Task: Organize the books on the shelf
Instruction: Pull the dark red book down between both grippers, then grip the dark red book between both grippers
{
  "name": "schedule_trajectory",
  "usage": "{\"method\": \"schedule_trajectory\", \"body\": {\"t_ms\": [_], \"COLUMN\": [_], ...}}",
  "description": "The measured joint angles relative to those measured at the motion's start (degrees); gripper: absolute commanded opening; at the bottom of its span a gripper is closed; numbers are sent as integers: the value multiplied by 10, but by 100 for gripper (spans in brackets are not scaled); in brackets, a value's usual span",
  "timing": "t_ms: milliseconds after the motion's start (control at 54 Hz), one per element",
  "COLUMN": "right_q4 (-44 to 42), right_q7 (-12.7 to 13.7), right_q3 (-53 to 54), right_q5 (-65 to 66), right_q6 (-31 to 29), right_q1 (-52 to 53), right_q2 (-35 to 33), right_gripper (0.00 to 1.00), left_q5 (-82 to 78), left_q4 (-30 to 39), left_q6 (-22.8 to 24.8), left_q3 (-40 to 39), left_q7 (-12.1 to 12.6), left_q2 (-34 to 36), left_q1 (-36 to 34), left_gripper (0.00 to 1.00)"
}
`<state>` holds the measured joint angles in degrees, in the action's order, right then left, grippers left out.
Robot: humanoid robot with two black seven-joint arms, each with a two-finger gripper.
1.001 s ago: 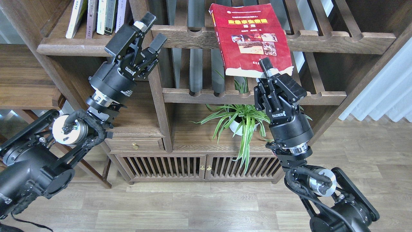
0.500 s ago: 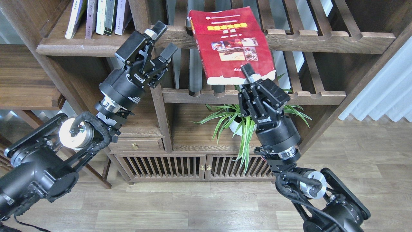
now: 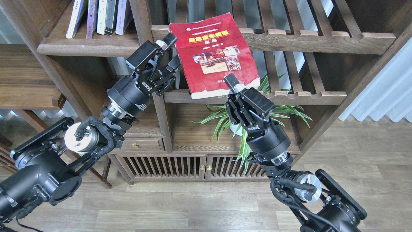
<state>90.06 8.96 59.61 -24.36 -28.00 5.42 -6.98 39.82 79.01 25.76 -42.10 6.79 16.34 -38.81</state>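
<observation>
The red book with small photos (image 3: 212, 54) hangs tilted in front of the slatted racks, top centre. My right gripper (image 3: 236, 86) is shut on its lower right corner and holds it from below. My left gripper (image 3: 172, 51) is open right at the book's left edge, one finger near the top left corner and one lower; whether they touch the book I cannot tell. The solid dark-brown shelf (image 3: 87, 46) is at the upper left with several upright books (image 3: 99, 16) on it. The maroon and yellow-green books are not identifiable in view.
Slatted racks with notched rails (image 3: 305, 37) run behind the book. A wooden upright post (image 3: 159, 112) stands just below my left gripper. A potted spider plant (image 3: 244, 119) sits under the lower rack. A low cabinet (image 3: 199, 164) is at floor level.
My right gripper has carried the red book left and somewhat down. My left gripper has moved right and now sits at the book's left edge, still open.
</observation>
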Motion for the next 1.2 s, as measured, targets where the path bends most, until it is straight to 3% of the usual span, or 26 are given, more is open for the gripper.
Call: {"method": "schedule_trajectory", "body": {"t_ms": [593, 1205], "right_q4": [-5, -6], "right_q7": [6, 6], "right_q3": [0, -14], "right_q5": [15, 22], "right_q6": [0, 0], "right_q1": [13, 19], "right_q2": [-3, -6], "right_gripper": [6, 6], "left_q5": [3, 3], "left_q4": [0, 0], "left_q6": [0, -1], "left_q3": [6, 7], "left_q7": [9, 13], "left_q2": [-15, -23], "left_q1": [0, 0], "left_gripper": [61, 61]}}
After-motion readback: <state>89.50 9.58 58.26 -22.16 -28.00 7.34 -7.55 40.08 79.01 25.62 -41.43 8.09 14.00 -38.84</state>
